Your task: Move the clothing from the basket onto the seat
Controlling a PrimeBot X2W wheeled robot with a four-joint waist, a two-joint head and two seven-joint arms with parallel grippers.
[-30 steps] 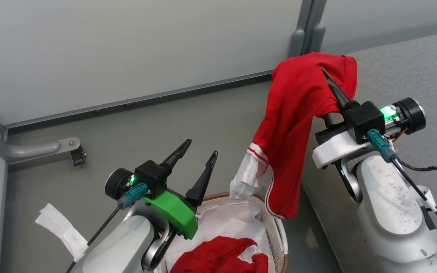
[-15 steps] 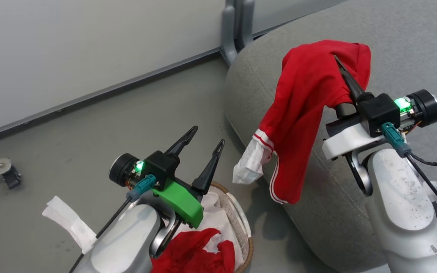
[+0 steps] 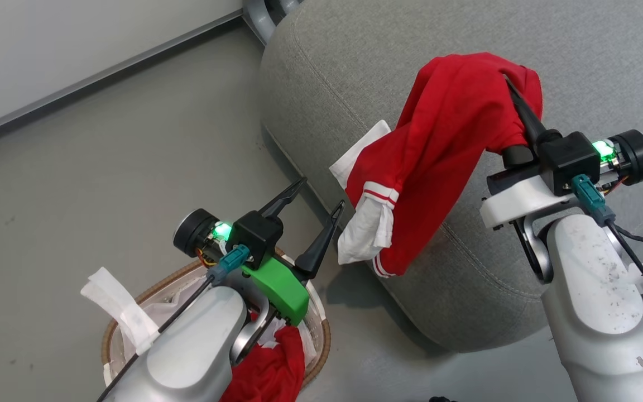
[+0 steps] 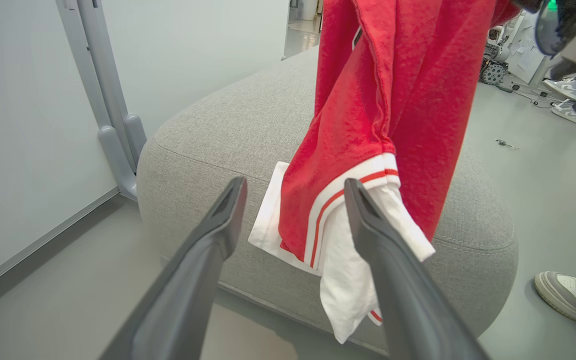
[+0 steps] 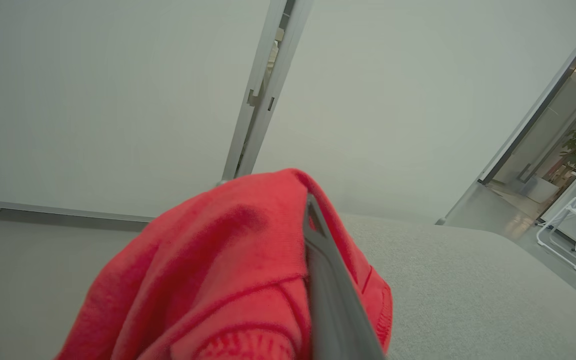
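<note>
1. Right gripper (image 3: 514,97): its two fingers are closed on one red garment (image 3: 444,139), whose top is bunched over them.
2. Left gripper (image 3: 321,192): its two fingers are spread apart and hold nothing, above the basket (image 3: 326,335).
3. There are two garments. The held one hangs over the front corner of the seat (image 3: 355,67), and the second garment (image 3: 268,371) lies in the single basket.
4. The held garment is bright red with a white cuff band, thin red stripes and a white lining hanging out.
5. Red-on-red print near the right fingers is too blurred to read.

Bare seat (image 3: 366,61) beyond the dangling garment (image 3: 444,139)
</note>
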